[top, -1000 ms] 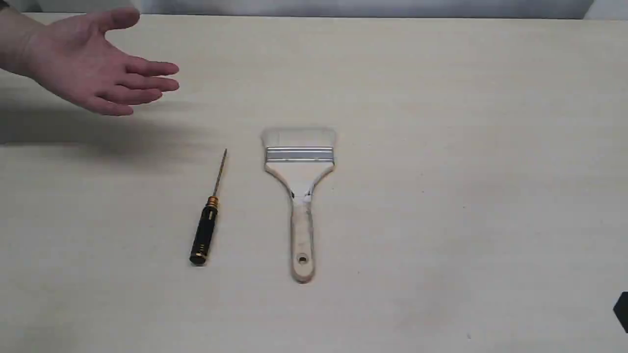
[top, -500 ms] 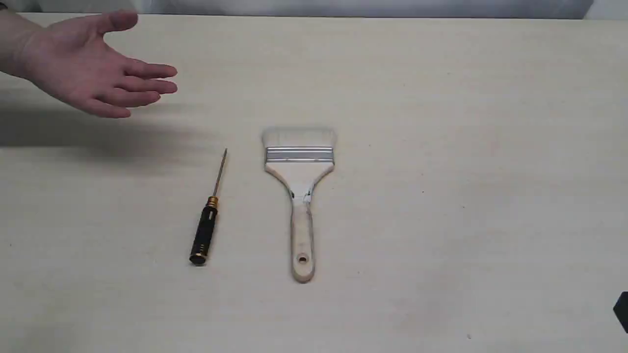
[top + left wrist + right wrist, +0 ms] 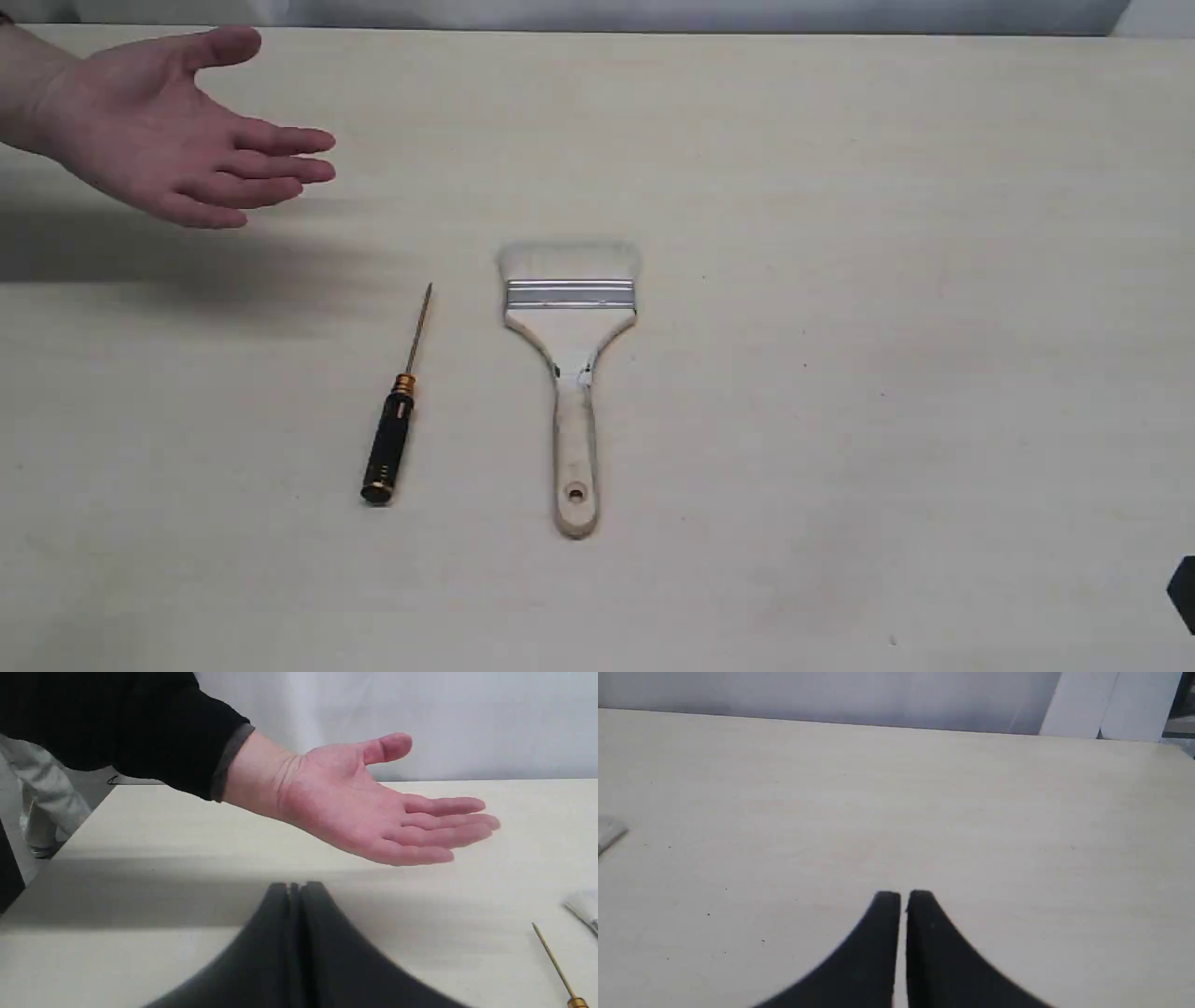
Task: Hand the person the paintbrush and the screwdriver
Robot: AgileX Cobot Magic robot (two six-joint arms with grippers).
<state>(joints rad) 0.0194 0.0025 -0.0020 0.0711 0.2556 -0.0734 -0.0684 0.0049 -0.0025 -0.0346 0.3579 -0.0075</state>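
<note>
Left jaws are pressed together with only a seam between their dark tips, holding nothing; in the left wrist view they sit low in the middle of the frame over the bare desk (image 3: 887, 280). Right jaws are all but together too, a thin slit of desk showing between the tips, and they also hold nothing.

In the exterior view the paintbrush (image 3: 570, 373) lies flat at the centre of the frame. Its pale bristles are toward the top, the silver ferrule is just below them, and the wooden handle with its hole runs toward the bottom. The screwdriver (image 3: 397, 411) lies flat just left of the brush and apart from it. Its black handle is toward the bottom, and its thin shaft points up and slightly to the right.

The person's hand (image 3: 159, 131) is in the upper left of the frame, raised above the desk. The palm is open, the fingers stretch toward the right and the thumb is up. It casts a broad shadow on the desk below it and is well apart from both tools. The left wrist view shows a black sleeve (image 3: 117, 723) on the forearm.

A small black part (image 3: 1184, 593) shows at the lower right edge of the exterior view; what it belongs to cannot be told.
</note>
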